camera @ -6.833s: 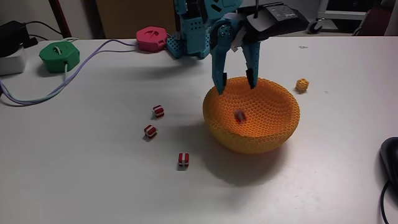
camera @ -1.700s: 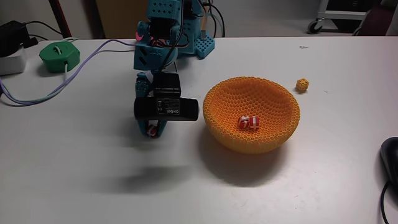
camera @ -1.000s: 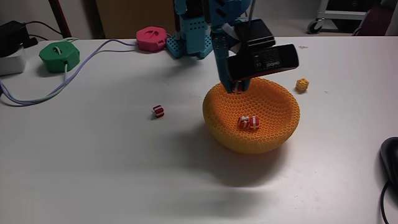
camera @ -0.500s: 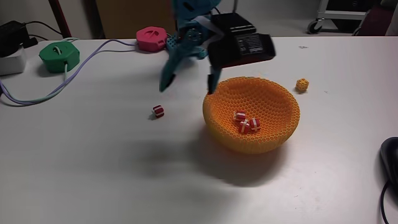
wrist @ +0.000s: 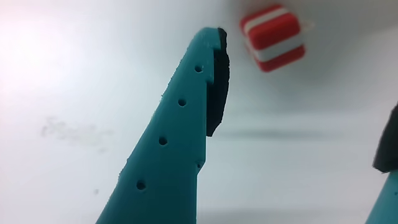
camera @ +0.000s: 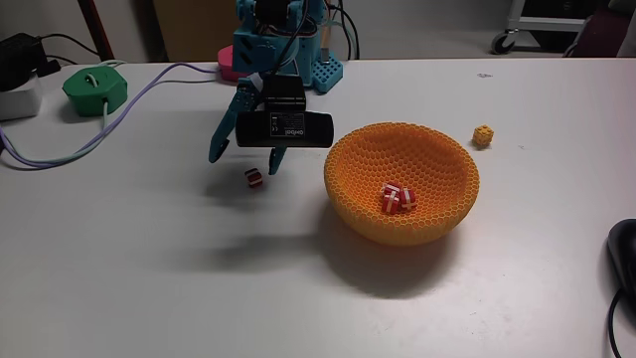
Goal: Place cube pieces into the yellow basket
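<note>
One red cube with a white band (camera: pixel 254 178) lies on the white table, left of the yellow basket (camera: pixel 348 195). My gripper (camera: pixel 243 164) hangs open just above and around this cube, one teal finger on each side. In the wrist view the same cube (wrist: pixel 273 38) lies on the table just past the tip of the left finger (wrist: pixel 180 137), inside the open gap of the gripper (wrist: pixel 305 81). A cluster of red cubes (camera: pixel 397 197) rests in the bottom of the basket. The small yellow honeycomb cube (camera: pixel 483 135) sits on the table behind the basket to the right.
A green puck (camera: pixel 95 89) with a lilac cable (camera: pixel 60 151) stands at the back left. The pink puck (camera: pixel 227 62) peeks out behind the arm's base (camera: pixel 283 50). A dark mouse (camera: pixel 624 249) lies at the right edge.
The gripper swung left from the basket's rim and came down over the lone red cube, staying open. The cubes in the basket have settled.
</note>
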Controlling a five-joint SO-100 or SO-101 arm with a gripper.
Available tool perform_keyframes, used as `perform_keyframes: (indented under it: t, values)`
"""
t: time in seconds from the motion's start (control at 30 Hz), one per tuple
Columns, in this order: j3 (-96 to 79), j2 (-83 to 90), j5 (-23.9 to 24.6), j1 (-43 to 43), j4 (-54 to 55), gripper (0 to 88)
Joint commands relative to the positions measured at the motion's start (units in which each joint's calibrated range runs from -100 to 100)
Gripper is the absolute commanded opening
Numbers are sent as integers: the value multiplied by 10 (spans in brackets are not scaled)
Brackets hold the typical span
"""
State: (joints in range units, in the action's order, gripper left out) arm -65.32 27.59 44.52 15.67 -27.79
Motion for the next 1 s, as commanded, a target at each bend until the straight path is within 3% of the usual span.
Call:
perform_keyframes:
  t: [0.0, 0.33, 0.53, 0.7, 0.83, 0.97]
  values:
    - [-20, 26, 8, 4, 39, 419]
    - [-35, -44, 7, 13, 120, 365]
    - [-33, -70, 8, 32, 141, 209]
    - [-22, -62, 3, 39, 141, 6]
    - [58, -21, -20, 27, 96, 0]
    - [223, 2, -25, -32, -63, 0]
